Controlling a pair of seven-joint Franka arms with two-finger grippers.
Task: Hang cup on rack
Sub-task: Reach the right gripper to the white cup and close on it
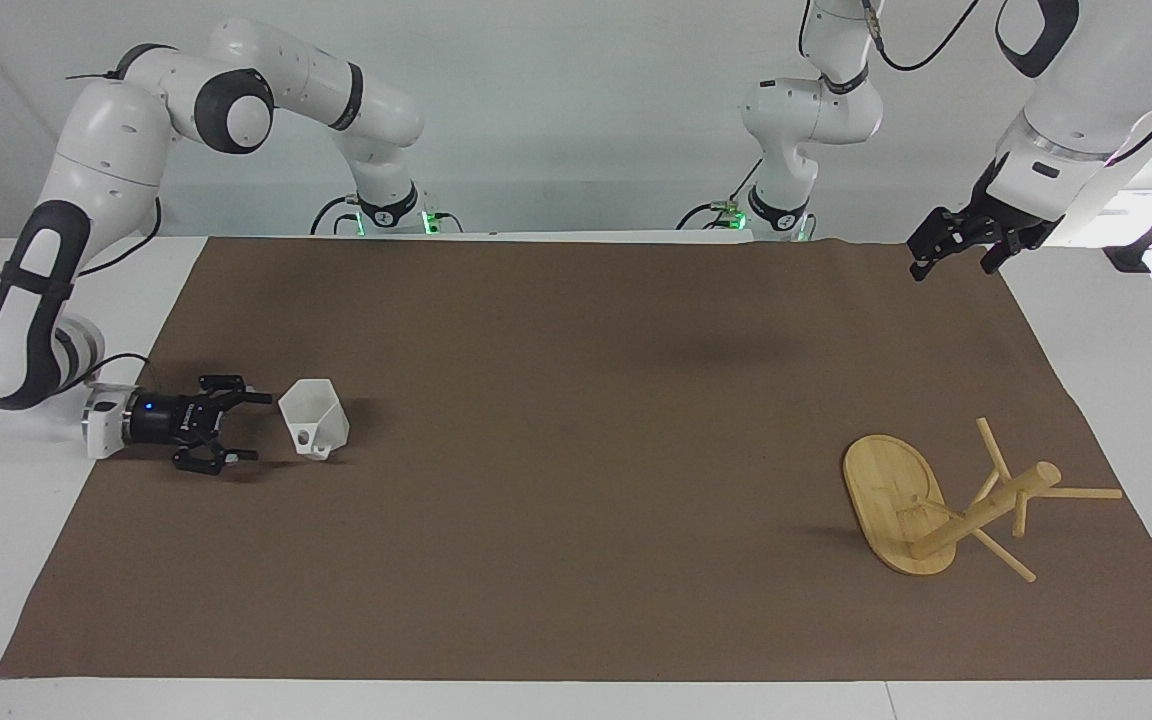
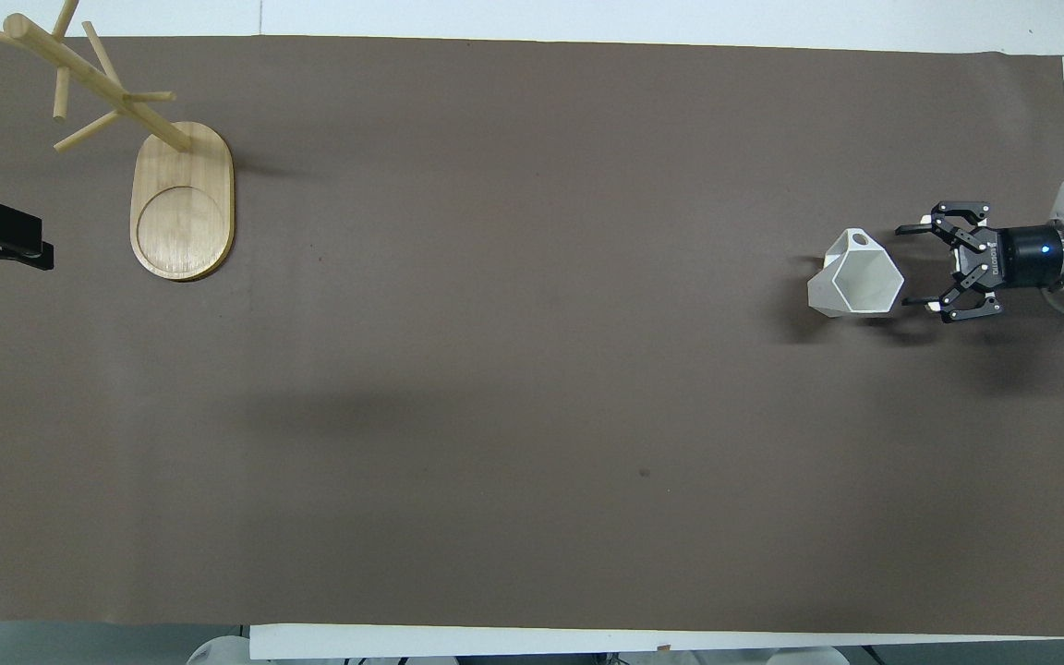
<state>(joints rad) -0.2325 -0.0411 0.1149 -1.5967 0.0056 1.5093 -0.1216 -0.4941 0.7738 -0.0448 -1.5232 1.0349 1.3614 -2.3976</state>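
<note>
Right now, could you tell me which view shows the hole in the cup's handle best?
The overhead view: the cup stands rim up, its handle hole clear beside the rim. The facing view shows the cup side-on, the hole smaller, low on its body.
</note>
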